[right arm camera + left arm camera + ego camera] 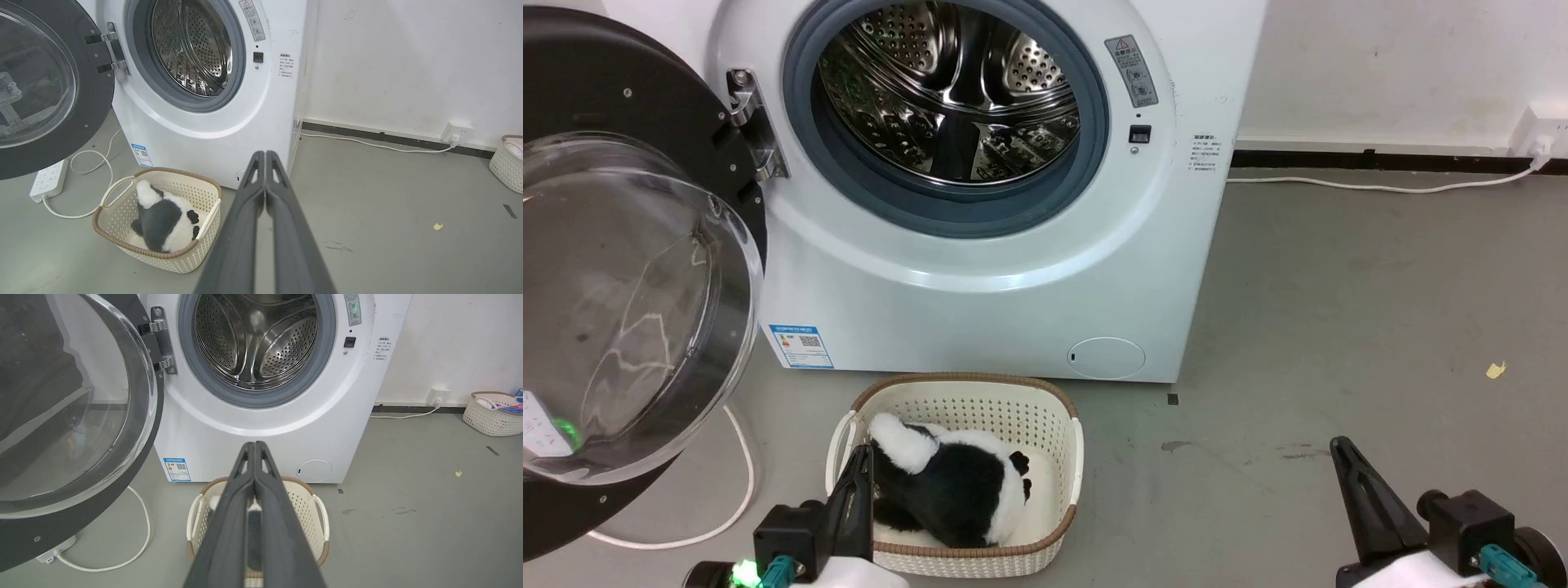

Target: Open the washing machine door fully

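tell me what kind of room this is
Probably a laundry or utility room, maybe a test space: a white front-loading washing machine with its door swung open, a laundry basket holding a panda plush in front of it, and a hard grey floor.

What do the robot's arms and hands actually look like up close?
The left gripper and right gripper each have two long, dark grey fingers tapering to a point, with slim triangular cut-outs near the tips. They spring from a boxy black block with a teal connector; the left one shows a green light. The forearms behind are white shells.
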You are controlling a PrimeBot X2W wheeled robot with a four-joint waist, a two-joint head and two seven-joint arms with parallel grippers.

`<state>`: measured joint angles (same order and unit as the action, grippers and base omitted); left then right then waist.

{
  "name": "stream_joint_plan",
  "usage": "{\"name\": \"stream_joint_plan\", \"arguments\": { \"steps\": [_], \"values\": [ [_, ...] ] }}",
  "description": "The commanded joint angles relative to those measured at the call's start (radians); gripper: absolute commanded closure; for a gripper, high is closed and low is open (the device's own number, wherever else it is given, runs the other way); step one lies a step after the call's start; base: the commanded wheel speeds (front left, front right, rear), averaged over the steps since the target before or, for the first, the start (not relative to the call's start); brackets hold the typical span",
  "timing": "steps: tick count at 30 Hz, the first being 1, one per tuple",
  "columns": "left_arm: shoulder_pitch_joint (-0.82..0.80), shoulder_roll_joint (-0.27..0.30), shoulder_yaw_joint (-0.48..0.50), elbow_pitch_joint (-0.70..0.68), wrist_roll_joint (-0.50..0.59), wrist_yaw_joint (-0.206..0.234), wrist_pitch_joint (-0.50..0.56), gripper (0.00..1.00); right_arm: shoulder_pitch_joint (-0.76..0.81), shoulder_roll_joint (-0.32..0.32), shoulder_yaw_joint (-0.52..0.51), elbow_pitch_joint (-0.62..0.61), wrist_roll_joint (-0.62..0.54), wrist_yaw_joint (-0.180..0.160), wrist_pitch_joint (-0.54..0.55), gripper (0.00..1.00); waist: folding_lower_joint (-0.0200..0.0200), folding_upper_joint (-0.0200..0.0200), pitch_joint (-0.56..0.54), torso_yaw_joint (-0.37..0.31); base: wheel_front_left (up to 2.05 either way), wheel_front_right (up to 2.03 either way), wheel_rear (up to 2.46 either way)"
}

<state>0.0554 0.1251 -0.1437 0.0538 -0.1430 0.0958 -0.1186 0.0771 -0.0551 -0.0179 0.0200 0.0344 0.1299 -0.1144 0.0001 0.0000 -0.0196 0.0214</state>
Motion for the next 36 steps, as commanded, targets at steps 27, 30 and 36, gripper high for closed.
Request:
{"name": "stream_joint_plan", "arguments": {
  "steps": [27, 30, 36],
  "values": [
    [-0.035, -0.036, 0.067, -0.028, 0.069, -0.045, 0.055, 1.00, -0.042, 0.004, 0.009, -0.013, -0.018, 0.001, 0.053, 1.00, 0.0000, 0.0000, 0.009, -0.010, 0.00, 0.00, 0.00],
    [-0.037, -0.040, 0.074, -0.030, 0.075, -0.049, 0.061, 1.00, -0.045, 0.004, 0.010, -0.013, -0.019, 0.001, 0.059, 1.00, 0.0000, 0.0000, 0.010, -0.011, 0.00, 0.00, 0.00],
    [-0.041, -0.047, 0.088, -0.035, 0.089, -0.059, 0.073, 1.00, -0.051, 0.004, 0.012, -0.015, -0.022, 0.001, 0.070, 1.00, -0.0001, 0.0000, 0.012, -0.013, 0.00, 0.00, 0.00]
  ]
}}
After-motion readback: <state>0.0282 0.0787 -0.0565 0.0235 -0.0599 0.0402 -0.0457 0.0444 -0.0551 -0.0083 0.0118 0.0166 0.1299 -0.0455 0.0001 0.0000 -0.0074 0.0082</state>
